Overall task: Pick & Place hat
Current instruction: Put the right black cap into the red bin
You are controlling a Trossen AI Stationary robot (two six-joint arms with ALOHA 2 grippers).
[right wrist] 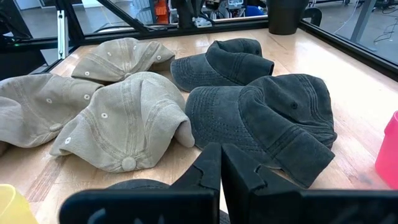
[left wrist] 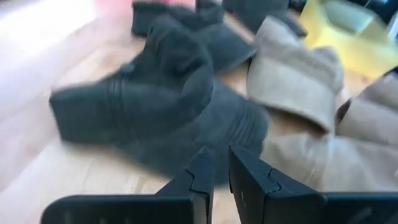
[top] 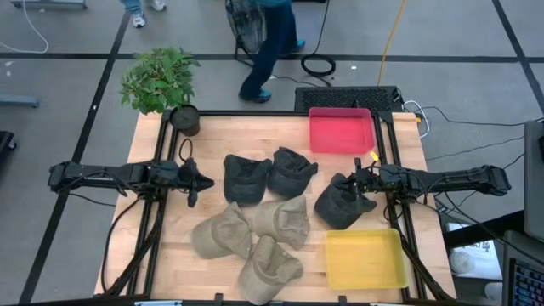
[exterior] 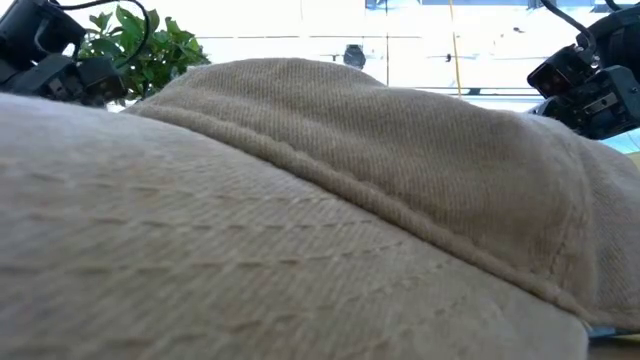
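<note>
The wooden table (top: 212, 127) sits on grey floor, with a person (top: 270, 51) walking behind it. My left gripper (top: 201, 181) hovers beside the nearest dark hat (top: 245, 178), fingers (left wrist: 202, 180) slightly parted and empty. Tan hats (top: 255, 234) crowd the middle, one blocking the low view. My right gripper (top: 355, 180) is clenched over another dark hat (top: 340, 204), though perhaps not gripping it. A red bin (top: 340, 129) and a yellow bin (top: 365, 259) line the right edge.

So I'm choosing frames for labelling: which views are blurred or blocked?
Low view: a tan hat right against the lens fills nearly the whole frame. Left wrist view: motion-smeared, the dark hat soft-edged. Right wrist and high views: sharp, evenly lit.
</note>
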